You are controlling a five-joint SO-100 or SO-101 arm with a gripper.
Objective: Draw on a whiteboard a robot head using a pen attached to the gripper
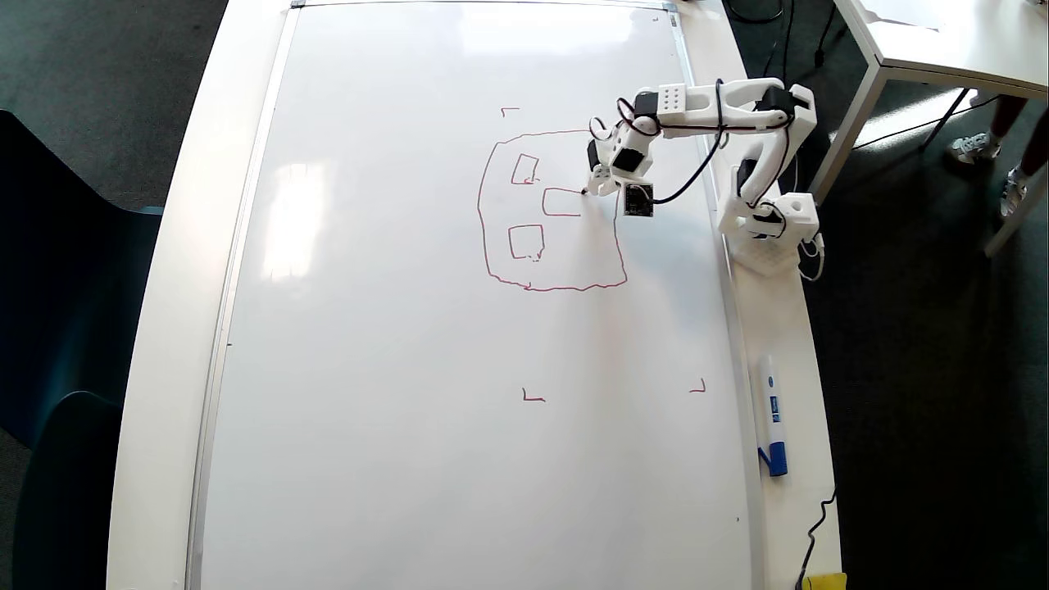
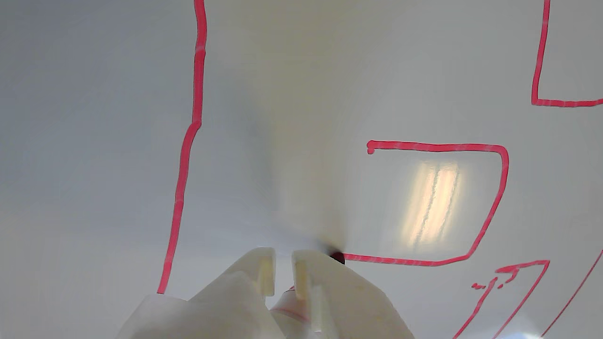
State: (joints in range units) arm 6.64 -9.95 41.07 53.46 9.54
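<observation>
The whiteboard (image 1: 393, 344) fills the table top. On it is the red robot head (image 1: 489, 246): a wobbly rounded outline with two small closed rectangles on its left and a third rectangle (image 1: 561, 215) with its right side open. The white gripper (image 1: 597, 185) sits at the top right end of that open rectangle. In the wrist view the gripper (image 2: 282, 278) is shut on the pen (image 2: 287, 301), whose dark tip (image 2: 337, 257) touches the board at the end of a red line (image 2: 400, 260).
Small red corner marks (image 1: 533, 398) (image 1: 698, 388) (image 1: 509, 110) lie outside the drawing. A white marker with a blue cap (image 1: 772, 418) lies on the table strip right of the board. The arm's base (image 1: 770, 221) stands on that strip. A smaller white table (image 1: 942, 49) is at upper right.
</observation>
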